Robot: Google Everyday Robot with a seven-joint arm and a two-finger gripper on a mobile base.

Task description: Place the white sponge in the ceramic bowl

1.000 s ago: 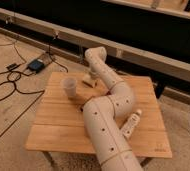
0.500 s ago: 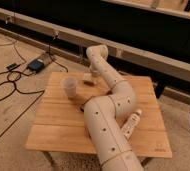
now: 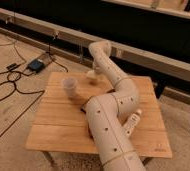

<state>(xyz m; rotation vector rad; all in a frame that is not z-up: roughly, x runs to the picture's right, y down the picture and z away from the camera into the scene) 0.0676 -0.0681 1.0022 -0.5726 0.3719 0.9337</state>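
Clenched on the white sponge (image 3: 91,75), with jaws just inside the bench's (image 3: 53,130) far edge. Near their left, a white cup (image 3: 69,86); open room from there to the left and near edges.

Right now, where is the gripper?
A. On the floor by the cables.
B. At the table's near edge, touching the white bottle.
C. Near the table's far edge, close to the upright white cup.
C: the gripper is above the far side of the table, just beside the white cup and well away from the white bottle.
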